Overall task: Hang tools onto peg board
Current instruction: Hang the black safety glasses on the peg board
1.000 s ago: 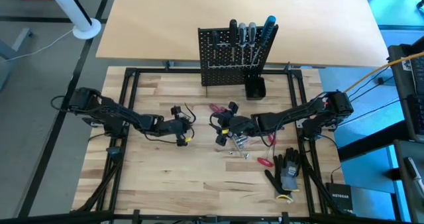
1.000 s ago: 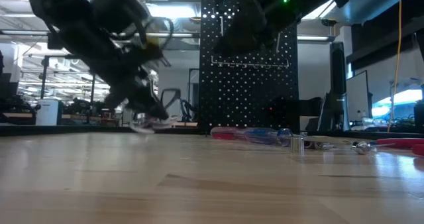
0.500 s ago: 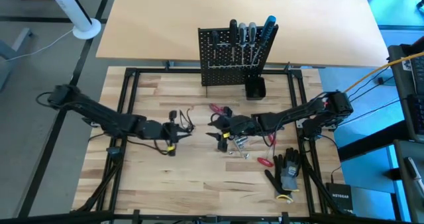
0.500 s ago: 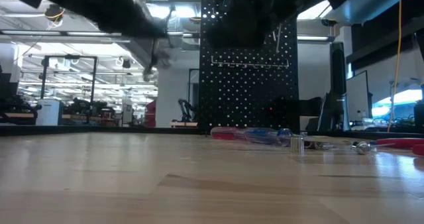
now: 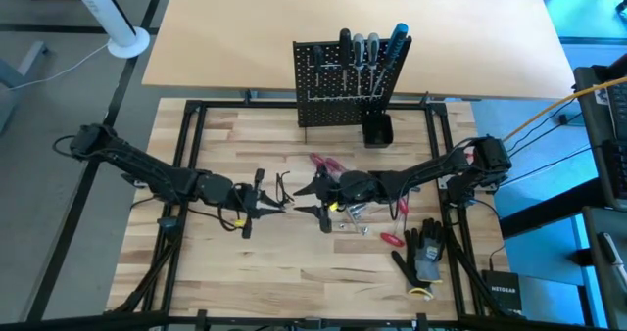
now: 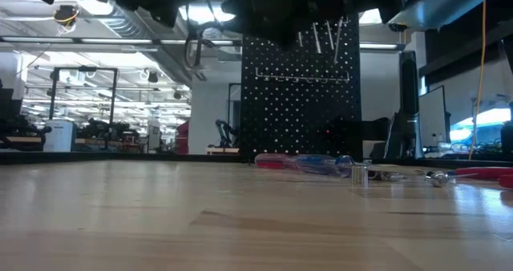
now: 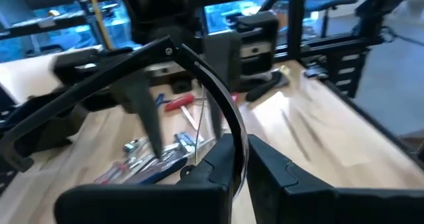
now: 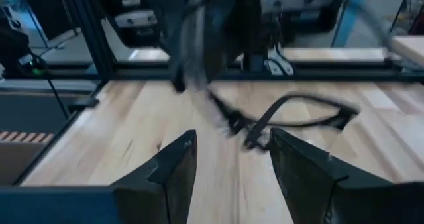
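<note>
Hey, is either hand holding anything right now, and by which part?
The left hand grips the black-framed eyeglasses by one thin temple arm. The right hand is open, facing them, and holds nothing.

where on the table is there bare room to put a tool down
Free patches: the near strip of the table, below both grippers, and the left part, between the frame rail and the peg board. Crowded: the middle, where the left gripper and right gripper face each other, and the loose tools and gloves at the right.
</note>
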